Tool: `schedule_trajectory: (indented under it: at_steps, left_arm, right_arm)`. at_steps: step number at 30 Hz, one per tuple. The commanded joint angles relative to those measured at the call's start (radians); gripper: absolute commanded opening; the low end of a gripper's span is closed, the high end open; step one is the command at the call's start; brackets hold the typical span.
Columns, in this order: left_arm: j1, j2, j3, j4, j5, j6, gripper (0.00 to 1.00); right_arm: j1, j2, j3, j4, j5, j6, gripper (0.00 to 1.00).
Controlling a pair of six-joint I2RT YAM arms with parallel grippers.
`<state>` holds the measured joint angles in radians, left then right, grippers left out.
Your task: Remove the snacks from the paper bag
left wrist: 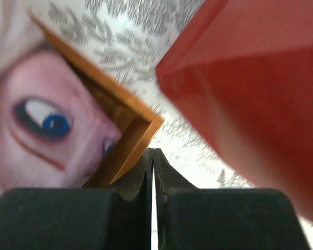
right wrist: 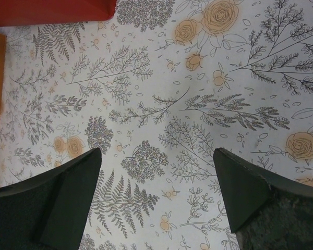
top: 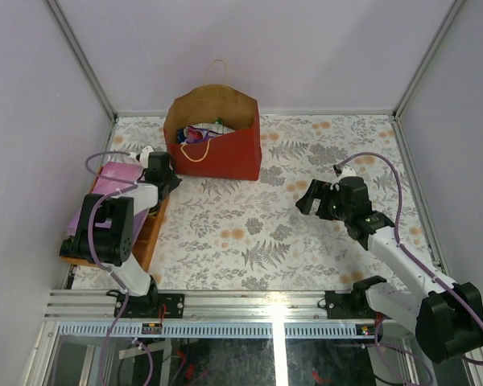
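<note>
Top external view gives me the paper bag (top: 225, 157) standing upright at the far middle of the tabletop (top: 249, 241). It is red outside and brown inside, with its mouth open upward. One tan cord handle (top: 195, 151) droops over the red front wall and the other (top: 216, 71) stands above the back wall. The snacks (top: 197, 134) are inside it, a small heap of glossy packets low at the left end. I make out purple, blue and a bit of green, but I cannot count them. The left jaws sit just beside the bag's near-left corner, clenched on nothing. On the left wrist view their black fingers (left wrist: 130, 182) are pressed together with only a sliver of light between them. The bag's red wall (left wrist: 250, 104) fills the right side of that view, very close, though I cannot tell whether it is touched. Below and left of them is a corner of the wooden tray (left wrist: 141, 125), which lies along the left edge of the tabletop. In it lies a flat pink-purple item (top: 113, 181) printed with a face and a blue eye (left wrist: 55, 124). The right jaws hang well apart from the bag, over the right middle of the tabletop, released wide and empty. On the right wrist view only floral cloth (right wrist: 156, 114) shows between the fingers (right wrist: 68, 198), with the bag's red base (right wrist: 52, 10) at the top left.
</note>
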<state>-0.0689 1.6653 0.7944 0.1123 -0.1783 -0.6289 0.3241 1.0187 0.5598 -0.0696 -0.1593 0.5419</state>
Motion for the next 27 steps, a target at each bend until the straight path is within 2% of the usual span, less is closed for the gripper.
schedule_trajectory:
  at_steps: [1, 6, 11, 15, 21, 26, 27]
  left_arm:
    - [0.028, 0.034, 0.107, -0.006, -0.092, 0.008, 0.00]
    - [0.094, 0.115, 0.176, -0.050, -0.073, -0.025, 0.00]
    - [0.112, 0.098, 0.183, -0.035, -0.057, -0.043, 0.00]
    - [0.115, 0.102, 0.231, -0.077, -0.095, -0.028, 0.00]
    - [0.167, 0.127, 0.251, -0.092, -0.083, -0.038, 0.00]
    - [0.132, 0.031, 0.217, -0.074, -0.063, -0.001, 0.00]
    - [0.113, 0.000, 0.206, -0.085, -0.097, 0.011, 0.05]
  right_arm:
    - [0.010, 0.013, 0.044, 0.022, -0.020, -0.001, 0.96]
    - [0.010, 0.012, 0.051, 0.021, -0.024, 0.006, 0.96]
    - [0.010, 0.008, 0.050, 0.013, -0.022, 0.004, 0.96]
    - [0.009, 0.014, 0.051, 0.018, -0.028, 0.009, 0.96]
    - [0.010, 0.003, 0.051, 0.013, -0.028, 0.008, 0.96]
    - [0.010, -0.001, 0.046, 0.010, -0.026, 0.006, 0.96]
    - [0.010, 0.000, 0.045, 0.011, -0.028, 0.008, 0.96]
